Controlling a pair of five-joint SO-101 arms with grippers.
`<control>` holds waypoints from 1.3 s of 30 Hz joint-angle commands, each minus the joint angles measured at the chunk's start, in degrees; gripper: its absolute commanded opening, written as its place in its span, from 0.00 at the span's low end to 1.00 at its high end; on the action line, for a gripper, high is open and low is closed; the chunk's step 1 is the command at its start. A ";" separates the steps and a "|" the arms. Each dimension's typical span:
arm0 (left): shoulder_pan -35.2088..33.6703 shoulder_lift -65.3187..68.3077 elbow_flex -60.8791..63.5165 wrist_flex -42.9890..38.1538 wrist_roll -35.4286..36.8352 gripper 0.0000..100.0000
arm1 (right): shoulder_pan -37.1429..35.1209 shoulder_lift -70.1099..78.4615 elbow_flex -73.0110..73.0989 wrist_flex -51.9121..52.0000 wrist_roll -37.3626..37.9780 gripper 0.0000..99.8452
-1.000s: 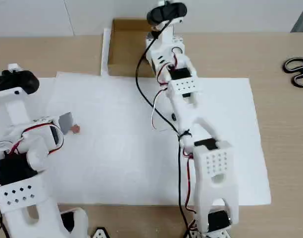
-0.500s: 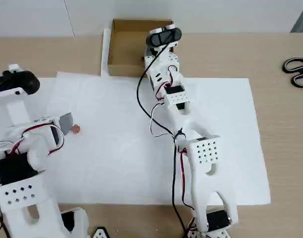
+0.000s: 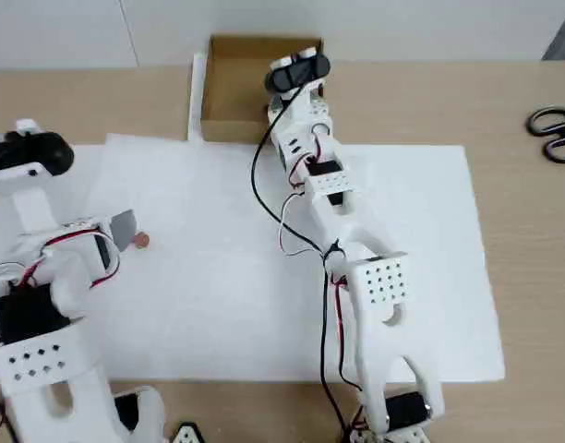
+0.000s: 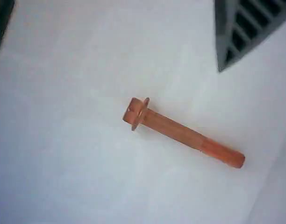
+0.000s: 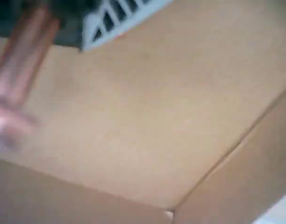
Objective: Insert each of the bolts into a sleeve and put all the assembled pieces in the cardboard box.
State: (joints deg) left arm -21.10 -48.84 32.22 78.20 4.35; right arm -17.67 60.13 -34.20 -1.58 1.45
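Bolt (image 5: 21, 60) hangs head-down over box (image 5: 157, 116) floor, pinched in R gripper (image 5: 63, 25), prob. for drop-in (sleeve unclear), while 2nd bolt (image 4: 180, 133) lies flat on sheet (image 4: 63, 163) under L gripper (image 3: 124, 224), fingers wide, seemingly poised to grab.

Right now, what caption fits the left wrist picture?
A copper-coloured flanged bolt lies loose on the white sheet.

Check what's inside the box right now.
The box shows bare cardboard floor; a blurred copper bolt hangs above it. In the high view the right arm covers the box's right side, so anything there is hidden.
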 commanded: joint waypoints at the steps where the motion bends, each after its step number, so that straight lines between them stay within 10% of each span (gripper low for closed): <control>1: -0.44 -0.70 -0.57 0.09 -0.09 0.29 | 0.84 -5.49 -3.25 4.70 2.37 0.16; 27: -0.44 -0.70 -0.31 2.64 -0.18 0.29 | 1.89 -43.82 -3.16 84.97 -3.52 0.16; 39: -0.44 -0.70 -0.22 4.31 -0.18 0.29 | 1.01 -43.56 -1.58 93.32 -14.07 0.16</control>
State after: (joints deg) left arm -21.10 -48.84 32.22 82.33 4.26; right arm -16.62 20.13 -34.29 91.43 -11.47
